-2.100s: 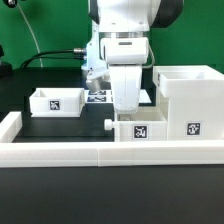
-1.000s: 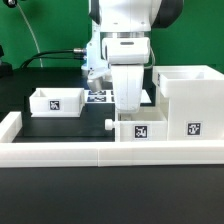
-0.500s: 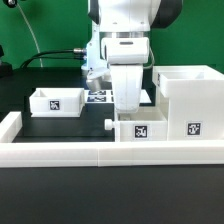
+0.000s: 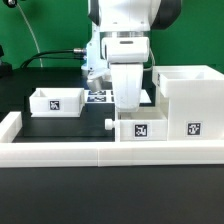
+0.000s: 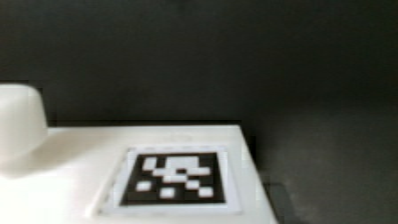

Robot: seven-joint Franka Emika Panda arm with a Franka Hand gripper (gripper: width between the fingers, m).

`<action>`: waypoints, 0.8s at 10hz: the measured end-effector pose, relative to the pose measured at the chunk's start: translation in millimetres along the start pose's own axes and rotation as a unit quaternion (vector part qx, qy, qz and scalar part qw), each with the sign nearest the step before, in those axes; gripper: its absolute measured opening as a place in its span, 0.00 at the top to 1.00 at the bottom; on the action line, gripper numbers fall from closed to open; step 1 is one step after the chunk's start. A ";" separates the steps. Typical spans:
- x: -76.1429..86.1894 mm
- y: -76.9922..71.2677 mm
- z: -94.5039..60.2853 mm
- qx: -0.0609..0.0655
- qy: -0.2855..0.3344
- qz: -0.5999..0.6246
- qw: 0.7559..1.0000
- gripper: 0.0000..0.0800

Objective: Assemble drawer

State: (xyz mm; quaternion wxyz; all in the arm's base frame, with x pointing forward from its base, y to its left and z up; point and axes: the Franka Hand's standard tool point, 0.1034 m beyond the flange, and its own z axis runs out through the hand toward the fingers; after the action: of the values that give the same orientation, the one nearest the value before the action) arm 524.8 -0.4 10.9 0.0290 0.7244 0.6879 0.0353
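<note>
The drawer's tall white housing point(image 4: 186, 100) stands at the exterior view's right, with a tag on its front. One small tray point(image 4: 136, 129) with a knob on its left side sits against the housing's left side, just behind the border wall. My gripper point(image 4: 129, 108) reaches down right behind or into this tray, and its fingertips are hidden. The second tray point(image 4: 55, 101) sits apart at the exterior view's left. The wrist view shows a tagged white surface point(image 5: 178, 178) close up, a white edge point(image 5: 18, 120) and no fingers.
A long low white border wall point(image 4: 100, 152) runs along the front, with a side piece running back at the exterior view's left. The marker board point(image 4: 99, 97) lies behind the arm on the black table point(image 4: 60, 125). Cables run at the back left.
</note>
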 end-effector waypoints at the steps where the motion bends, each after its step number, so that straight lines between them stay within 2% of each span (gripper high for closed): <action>1: 2.4 -0.1 0.0 0.000 0.000 0.011 1.000 0.95; 8: 7.9 -0.4 0.0 0.003 -0.001 0.031 1.000 0.94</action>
State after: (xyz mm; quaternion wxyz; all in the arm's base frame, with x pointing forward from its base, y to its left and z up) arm 524.8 7.5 11.0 0.0266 0.7453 0.6653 0.0336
